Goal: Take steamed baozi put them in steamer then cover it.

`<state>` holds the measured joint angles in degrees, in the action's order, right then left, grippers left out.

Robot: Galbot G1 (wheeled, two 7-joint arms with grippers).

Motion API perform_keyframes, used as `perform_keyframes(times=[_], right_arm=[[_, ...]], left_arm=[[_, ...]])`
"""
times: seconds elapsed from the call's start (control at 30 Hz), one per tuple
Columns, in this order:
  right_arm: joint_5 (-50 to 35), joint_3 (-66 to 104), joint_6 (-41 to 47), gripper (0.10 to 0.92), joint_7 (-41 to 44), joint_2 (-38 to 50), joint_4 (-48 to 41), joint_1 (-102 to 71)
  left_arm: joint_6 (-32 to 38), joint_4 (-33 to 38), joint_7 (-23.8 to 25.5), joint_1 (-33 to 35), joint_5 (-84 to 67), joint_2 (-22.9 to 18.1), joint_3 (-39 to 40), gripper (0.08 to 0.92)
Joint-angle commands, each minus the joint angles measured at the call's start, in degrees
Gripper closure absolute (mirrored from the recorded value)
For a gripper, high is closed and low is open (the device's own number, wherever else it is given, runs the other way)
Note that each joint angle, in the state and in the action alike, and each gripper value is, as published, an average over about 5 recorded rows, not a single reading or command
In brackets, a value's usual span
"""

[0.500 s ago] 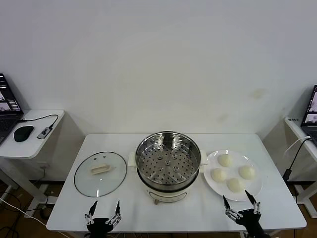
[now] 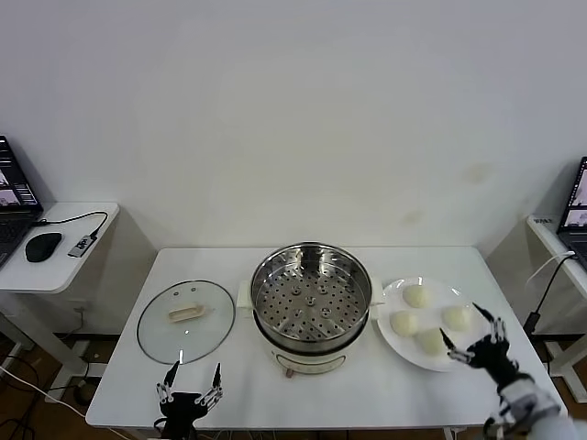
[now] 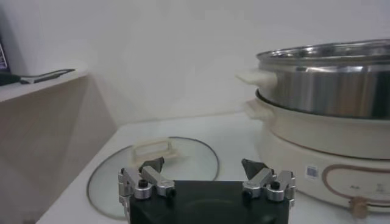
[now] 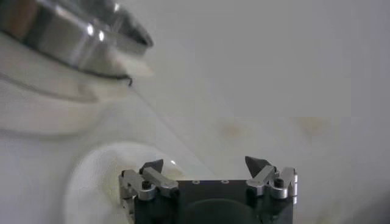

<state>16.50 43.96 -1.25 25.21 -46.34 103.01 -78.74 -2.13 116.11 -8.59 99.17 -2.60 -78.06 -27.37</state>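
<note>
Several cream-white steamed baozi lie on a white plate to the right of the steamer, whose steel basket holds nothing. The cover, a glass lid with a cream handle, lies flat on the table to the steamer's left. My right gripper hovers open over the plate's front right part, close to the two nearest buns and holding nothing. My left gripper stays open at the table's front edge, just in front of the cover. The left wrist view also shows the steamer.
The white table ends close behind both grippers. Side desks stand at the far left, with a laptop and mouse, and at the far right, where a cable hangs. A white wall is behind.
My right gripper has lifted from the table's front edge and moved right and forward to above the plate's front right part. The left gripper has hardly moved.
</note>
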Motion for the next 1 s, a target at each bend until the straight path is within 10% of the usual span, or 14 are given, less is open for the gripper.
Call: perform_keyframes(times=[0.03, 0.57, 1.0], right_arm=[[7.46, -2.02, 2.62, 0.203, 10.42, 11.98, -6.52, 12.5], [2.17, -57.07, 0.19, 0.203, 38.88, 18.48, -30.27, 62.29], [0.4, -72.5, 0.03, 0.203, 41.08, 4.98, -45.29, 73.18]], left_arm=[[-1.07, -0.45, 0.04, -1.45, 1.03, 0.21, -0.09, 0.177], [-1.62, -0.31, -0.67, -2.6, 0.98, 0.83, -1.84, 0.177], [-2.23, -0.26, -0.73, -3.02, 0.83, 1.45, -3.2, 0.177]])
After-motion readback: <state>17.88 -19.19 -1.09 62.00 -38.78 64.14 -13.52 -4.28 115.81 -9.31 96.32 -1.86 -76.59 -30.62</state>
